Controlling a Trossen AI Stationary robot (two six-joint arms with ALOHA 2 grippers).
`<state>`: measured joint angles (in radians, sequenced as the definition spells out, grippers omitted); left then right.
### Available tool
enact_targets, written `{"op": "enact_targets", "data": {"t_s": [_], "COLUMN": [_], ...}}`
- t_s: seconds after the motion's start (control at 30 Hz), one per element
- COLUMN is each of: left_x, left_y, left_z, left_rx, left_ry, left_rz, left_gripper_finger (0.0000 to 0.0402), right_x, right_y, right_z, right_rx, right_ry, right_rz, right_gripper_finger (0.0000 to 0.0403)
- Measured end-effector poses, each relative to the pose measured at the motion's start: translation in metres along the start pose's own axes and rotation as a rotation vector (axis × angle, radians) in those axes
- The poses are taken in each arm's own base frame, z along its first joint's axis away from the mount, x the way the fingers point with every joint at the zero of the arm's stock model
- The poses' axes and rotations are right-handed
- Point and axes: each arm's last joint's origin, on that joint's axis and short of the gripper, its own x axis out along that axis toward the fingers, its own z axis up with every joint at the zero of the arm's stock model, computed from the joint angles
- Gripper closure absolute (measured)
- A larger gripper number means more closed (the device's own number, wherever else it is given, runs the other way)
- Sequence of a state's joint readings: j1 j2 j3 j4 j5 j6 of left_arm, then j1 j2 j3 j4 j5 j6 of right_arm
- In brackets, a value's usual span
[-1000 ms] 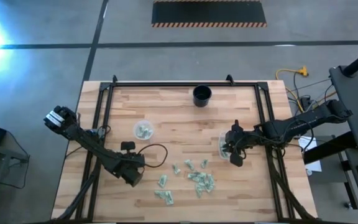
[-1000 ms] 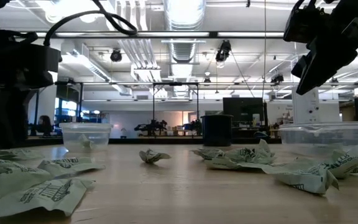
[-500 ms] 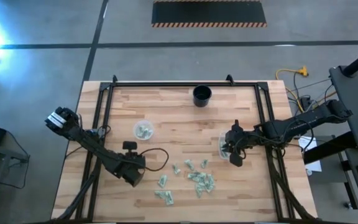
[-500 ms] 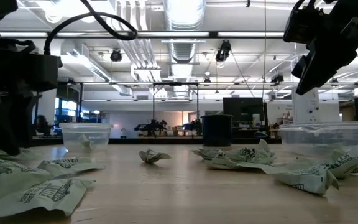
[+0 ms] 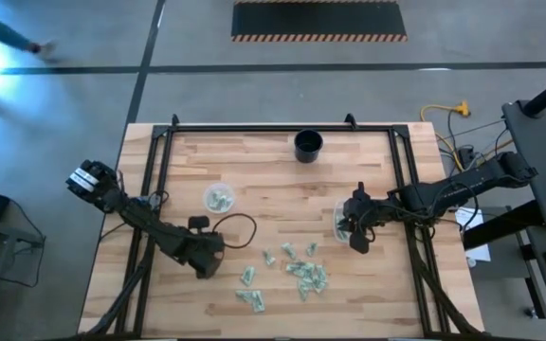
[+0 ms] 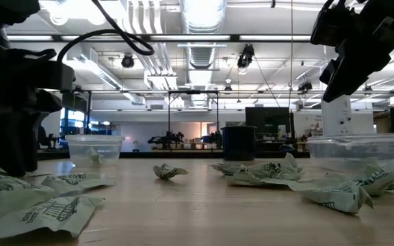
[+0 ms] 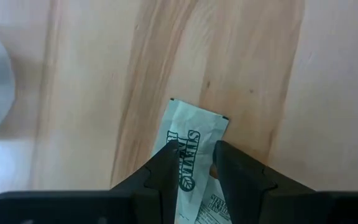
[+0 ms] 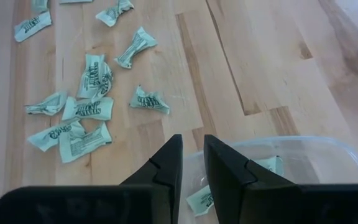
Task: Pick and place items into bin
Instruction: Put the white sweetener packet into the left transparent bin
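My left gripper (image 5: 208, 262) (image 7: 194, 155) stands near the table's left-near part, close to the left clear tub (image 5: 218, 198), and is part open about one pale green packet (image 7: 194, 127). My right gripper (image 5: 356, 237) (image 8: 192, 143) hovers over the near rim of the right clear tub (image 8: 291, 155), its fingers a narrow gap apart with nothing between them. That tub has a few packets (image 8: 266, 165) on its floor. Several loose packets (image 5: 297, 270) (image 8: 86, 106) lie flat on the wood between the two arms. My left gripper has its two parted fingers (image 7: 166, 165) about the packet, coming from above and pointing down at the table. The packet's printed far end (image 7: 197, 118) sticks out past the fingertips. The fingers hide its near end. It still lies on the table.
A black cup (image 5: 308, 145) stands at the middle of the far edge. The left tub (image 6: 94, 147) holds a few packets. Black frame rails (image 5: 154, 189) run along the table's left, right and far sides. Bare wood lies between the tubs and the cup.
My left gripper has come down a little toward the table, and its cable loop has moved with it. My right gripper has stayed over the right tub.
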<state>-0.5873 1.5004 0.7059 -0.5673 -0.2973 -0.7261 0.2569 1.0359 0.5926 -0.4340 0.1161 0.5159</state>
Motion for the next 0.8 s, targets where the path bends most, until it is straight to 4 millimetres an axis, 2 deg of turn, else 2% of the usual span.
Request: {"op": "enact_targets", "data": {"t_s": [0.23, 0.53, 0.8], "left_x": [0.000, -0.001, -0.008], "left_y": [-0.004, -0.006, -0.010], "left_z": [0.003, 0.006, 0.015], "left_rx": [-0.008, -0.019, -0.025], "left_ry": [-0.027, -0.036, -0.067], "left_rz": [-0.046, -0.057, -0.070], "left_gripper_finger": [0.0319, 0.0396, 0.0400], "right_x": [0.000, 0.000, 0.000], "right_y": [0.000, 0.000, 0.000], "right_z": [0.000, 0.000, 0.000], "right_rx": [0.000, 0.001, 0.000], "right_ry": [-0.010, -0.011, -0.011], "right_rz": [-0.016, -0.014, -0.014], "right_gripper_finger": [0.0344, 0.0344, 0.0344]}}
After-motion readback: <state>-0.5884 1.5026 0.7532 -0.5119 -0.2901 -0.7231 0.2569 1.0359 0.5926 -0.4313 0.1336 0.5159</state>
